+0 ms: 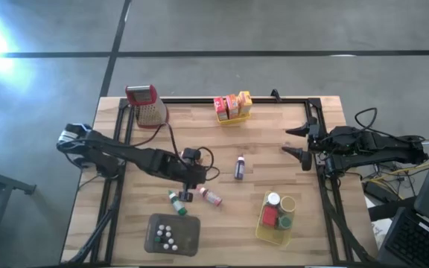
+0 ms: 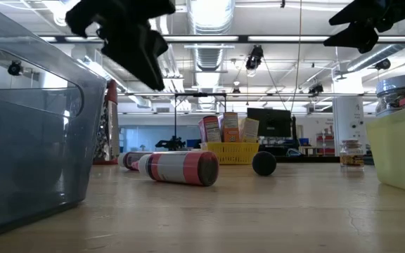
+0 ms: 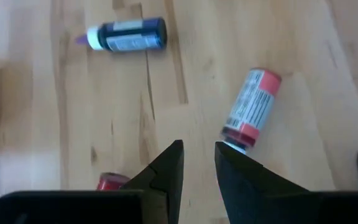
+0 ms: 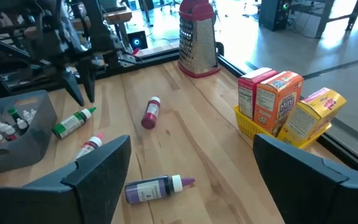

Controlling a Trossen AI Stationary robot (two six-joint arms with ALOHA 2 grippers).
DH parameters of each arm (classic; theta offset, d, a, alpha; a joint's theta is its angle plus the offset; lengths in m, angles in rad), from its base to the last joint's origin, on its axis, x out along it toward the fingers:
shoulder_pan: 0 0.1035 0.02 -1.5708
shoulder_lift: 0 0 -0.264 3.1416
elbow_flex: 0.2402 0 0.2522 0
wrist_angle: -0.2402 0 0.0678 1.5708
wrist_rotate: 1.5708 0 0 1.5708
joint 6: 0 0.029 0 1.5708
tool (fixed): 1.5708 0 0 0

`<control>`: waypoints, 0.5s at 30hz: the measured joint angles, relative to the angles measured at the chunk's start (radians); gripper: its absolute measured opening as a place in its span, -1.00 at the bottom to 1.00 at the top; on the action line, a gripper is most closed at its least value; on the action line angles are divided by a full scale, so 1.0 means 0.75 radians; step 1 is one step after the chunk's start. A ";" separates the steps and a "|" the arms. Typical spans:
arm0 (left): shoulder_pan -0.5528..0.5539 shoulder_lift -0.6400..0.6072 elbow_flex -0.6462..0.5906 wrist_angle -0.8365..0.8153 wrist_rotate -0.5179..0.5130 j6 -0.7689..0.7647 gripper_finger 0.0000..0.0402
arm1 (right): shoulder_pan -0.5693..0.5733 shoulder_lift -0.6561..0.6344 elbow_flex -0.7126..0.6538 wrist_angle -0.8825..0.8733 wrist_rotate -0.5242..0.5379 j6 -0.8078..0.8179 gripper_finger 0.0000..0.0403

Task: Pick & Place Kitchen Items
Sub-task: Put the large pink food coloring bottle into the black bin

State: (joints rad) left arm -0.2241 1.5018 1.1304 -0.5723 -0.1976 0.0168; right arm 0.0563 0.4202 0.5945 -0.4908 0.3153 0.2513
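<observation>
Above the red-labelled bottle (image 3: 252, 107), the left gripper (image 3: 199, 163) hovers slightly parted; the right gripper (image 1: 298, 141) waits wide apart at the table's edge.

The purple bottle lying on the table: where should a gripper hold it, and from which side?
Grip the purple bottle across the middle of its round body, coming from straight above: it lies flat on the bare wood with free space on both long sides. Its narrow cap end offers less surface.

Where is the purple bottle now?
In the high view, the purple bottle lies mid-table, between the left gripper and the waiting right gripper.
</observation>
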 joint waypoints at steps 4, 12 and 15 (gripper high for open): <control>0.001 0.001 -0.070 0.065 -0.021 0.004 -0.52 | 0.000 0.000 0.000 0.000 0.000 0.000 0.58; -0.001 -0.037 -0.081 0.051 -0.030 -0.131 -0.52 | 0.001 0.000 0.000 0.000 0.000 0.000 0.45; 0.006 -0.038 -0.081 0.079 -0.006 -0.068 -0.52 | 0.000 0.000 0.000 0.000 0.000 0.000 0.41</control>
State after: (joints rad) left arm -0.2195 1.4734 1.0698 -0.5133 -0.2020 -0.0342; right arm 0.0564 0.4202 0.5945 -0.4908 0.3153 0.2512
